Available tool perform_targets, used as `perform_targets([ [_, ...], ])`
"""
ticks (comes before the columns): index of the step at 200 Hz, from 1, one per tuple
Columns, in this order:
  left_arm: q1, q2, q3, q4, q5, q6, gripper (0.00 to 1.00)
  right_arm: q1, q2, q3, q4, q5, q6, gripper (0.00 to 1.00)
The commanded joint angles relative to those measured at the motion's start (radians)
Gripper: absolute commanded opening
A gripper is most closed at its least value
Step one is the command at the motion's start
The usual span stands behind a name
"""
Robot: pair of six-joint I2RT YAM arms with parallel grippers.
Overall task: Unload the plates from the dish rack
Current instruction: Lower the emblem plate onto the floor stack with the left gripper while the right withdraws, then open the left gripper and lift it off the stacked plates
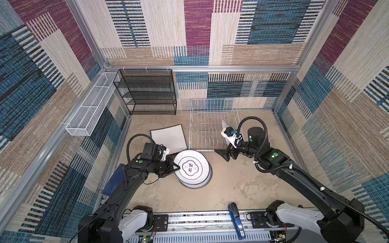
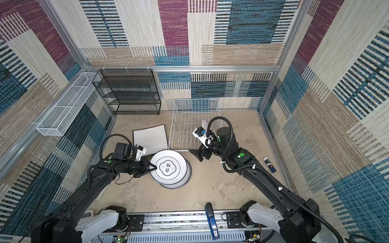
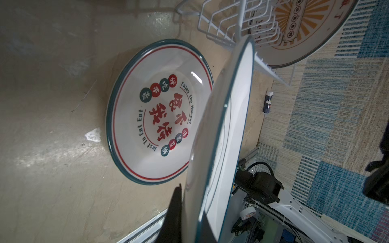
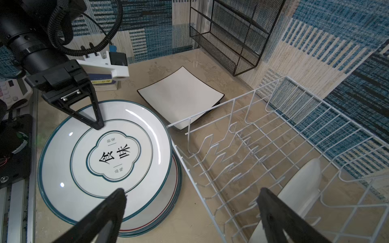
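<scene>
My left gripper (image 1: 175,168) is shut on the rim of a round white plate (image 1: 192,166) with a teal edge and black characters. The plate hangs tilted over a stack of round plates (image 1: 199,184), whose top one bears red characters (image 3: 147,113). Square white plates (image 1: 169,138) with black edges lie flat beside the stack. The white wire dish rack (image 1: 212,124) holds one upright round plate (image 1: 224,126), showing an orange sunburst (image 3: 305,31) in the left wrist view. My right gripper (image 1: 223,154) is open at the rack's near corner, with nothing between its fingers.
A black mesh shelf (image 1: 147,92) and a long white mesh basket (image 1: 90,109) stand against the back left walls. A small blue-and-white tube (image 2: 269,165) lies by the right wall. A blue stapler (image 1: 236,223) sits on the front rail.
</scene>
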Motion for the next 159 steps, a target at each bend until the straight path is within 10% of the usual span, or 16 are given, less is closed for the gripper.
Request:
perform_targets([
  [1, 0.0, 0.006, -0.018, 0.048, 0.012, 0.012, 0.0, 0.005, 0.001, -0.001, 0.002, 0.016, -0.01, 0.99],
  [159, -0.041, 0.199, -0.144, 0.379, 0.036, -0.106, 0.0, 0.024, 0.035, 0.032, 0.029, 0.074, 0.031, 0.99],
])
